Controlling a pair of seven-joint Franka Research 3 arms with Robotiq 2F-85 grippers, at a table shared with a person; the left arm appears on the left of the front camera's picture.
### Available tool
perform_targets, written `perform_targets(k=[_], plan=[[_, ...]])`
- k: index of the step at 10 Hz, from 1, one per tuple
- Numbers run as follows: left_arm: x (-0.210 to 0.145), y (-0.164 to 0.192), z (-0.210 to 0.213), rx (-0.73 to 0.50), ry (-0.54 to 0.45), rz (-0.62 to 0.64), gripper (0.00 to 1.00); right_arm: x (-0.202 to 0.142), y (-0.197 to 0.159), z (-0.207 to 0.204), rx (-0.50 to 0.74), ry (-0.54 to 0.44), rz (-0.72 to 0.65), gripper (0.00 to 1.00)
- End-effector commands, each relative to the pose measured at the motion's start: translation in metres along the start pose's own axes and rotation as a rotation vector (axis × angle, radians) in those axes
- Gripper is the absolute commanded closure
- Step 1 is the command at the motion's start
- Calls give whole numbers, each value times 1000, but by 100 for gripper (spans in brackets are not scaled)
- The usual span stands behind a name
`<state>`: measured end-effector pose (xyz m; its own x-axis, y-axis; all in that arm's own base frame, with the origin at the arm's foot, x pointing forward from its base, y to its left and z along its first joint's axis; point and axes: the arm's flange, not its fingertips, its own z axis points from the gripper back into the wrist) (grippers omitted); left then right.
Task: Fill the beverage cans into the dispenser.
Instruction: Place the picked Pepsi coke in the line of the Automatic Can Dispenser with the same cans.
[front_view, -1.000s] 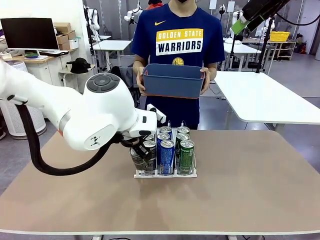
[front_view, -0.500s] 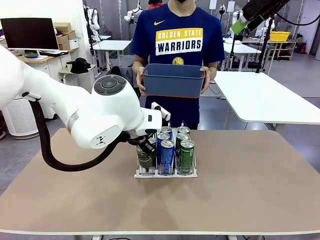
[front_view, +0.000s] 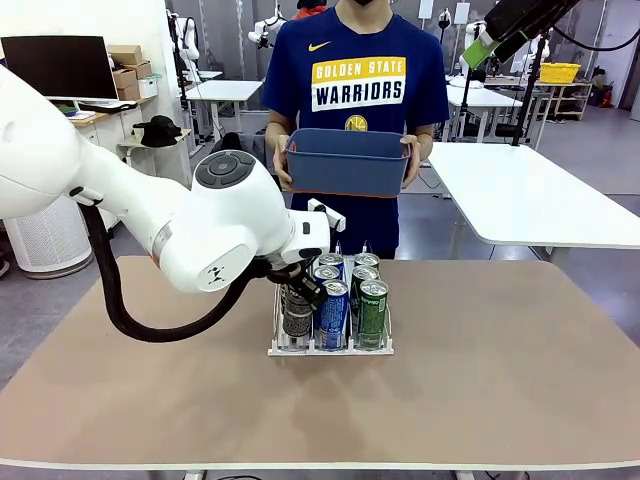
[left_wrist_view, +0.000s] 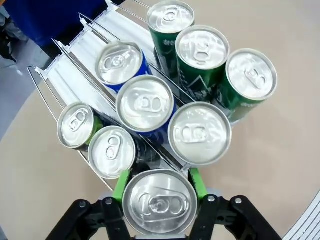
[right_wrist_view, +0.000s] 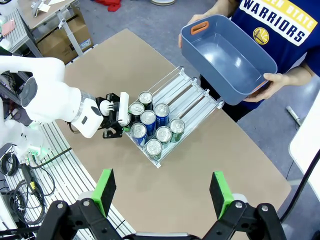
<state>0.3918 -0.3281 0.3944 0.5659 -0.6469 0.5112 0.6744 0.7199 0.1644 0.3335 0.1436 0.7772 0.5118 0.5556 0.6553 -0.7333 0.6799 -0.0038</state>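
Note:
My left gripper is shut on a dark beverage can, its green pads pressed against both sides. In the front view this can stands upright at the front of the dispenser's left lane, with the left gripper above it. Blue cans fill the middle lane and green cans the right lane. Two more cans stand behind the held one. My right gripper hangs open high over the table, far from the dispenser.
A person stands at the far side of the table holding an empty blue bin in both hands above the far edge. The rear parts of the dispenser lanes are bare. Open tabletop lies on both sides of the rack.
My left gripper has carried the dark can to the right, from beside the rack's left front corner into the front of the left lane. The person and the bin have stayed put.

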Motion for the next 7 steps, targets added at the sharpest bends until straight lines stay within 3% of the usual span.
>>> perform_targets(k=[1, 4, 7], plan=[[-10, 30, -23, 97, 21, 9, 42, -1, 1, -1, 6, 1, 8, 0], [-8, 37, -23, 194, 12, 17, 42, -1, 1, -1, 6, 1, 8, 0], [-7, 39, -31, 144, -15, 49, 42, -1, 1, -1, 6, 1, 8, 0]])
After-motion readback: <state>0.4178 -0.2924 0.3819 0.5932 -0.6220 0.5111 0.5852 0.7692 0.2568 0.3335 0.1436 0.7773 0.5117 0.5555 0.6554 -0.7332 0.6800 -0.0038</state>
